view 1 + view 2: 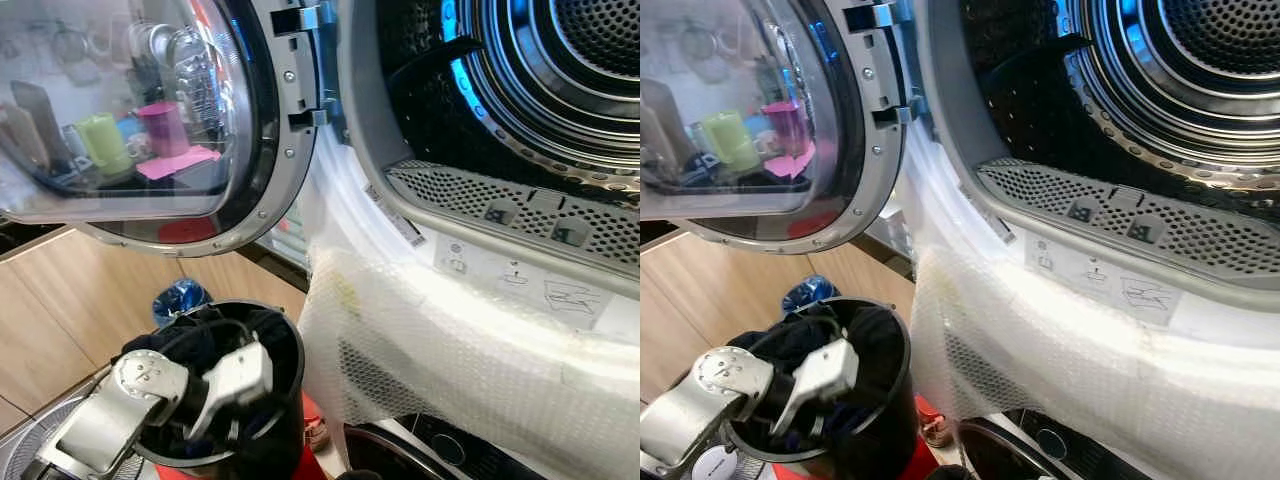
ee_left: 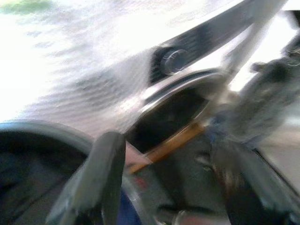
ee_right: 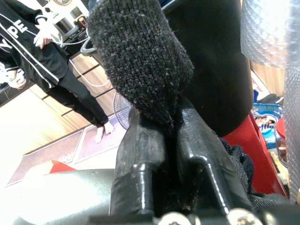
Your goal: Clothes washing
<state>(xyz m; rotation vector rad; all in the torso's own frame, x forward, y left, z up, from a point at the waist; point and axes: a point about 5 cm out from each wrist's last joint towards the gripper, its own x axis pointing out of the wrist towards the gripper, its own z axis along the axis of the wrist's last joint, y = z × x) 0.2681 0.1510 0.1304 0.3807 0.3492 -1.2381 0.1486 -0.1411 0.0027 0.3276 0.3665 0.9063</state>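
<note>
A black bucket (image 1: 290,345) holding dark clothes (image 1: 185,345) stands at lower left, below the open door (image 1: 150,120) of the upper machine. My left gripper (image 1: 235,420) is above the bucket's rim. In the left wrist view, which is blurred, its fingers (image 2: 96,180) stand apart over the bucket rim with nothing between them. The perforated drum (image 1: 560,70) gapes open at upper right. In the right wrist view my right gripper (image 3: 159,117) is shut on a dark knitted cloth (image 3: 140,56) that sticks out past the fingertips.
Bubble wrap (image 1: 460,340) covers the machine's front below the drum opening. A second machine with a knob (image 2: 171,61) sits underneath. A red object (image 1: 310,455) lies beside the bucket. A person in black (image 3: 51,70) stands on a pinkish mat behind.
</note>
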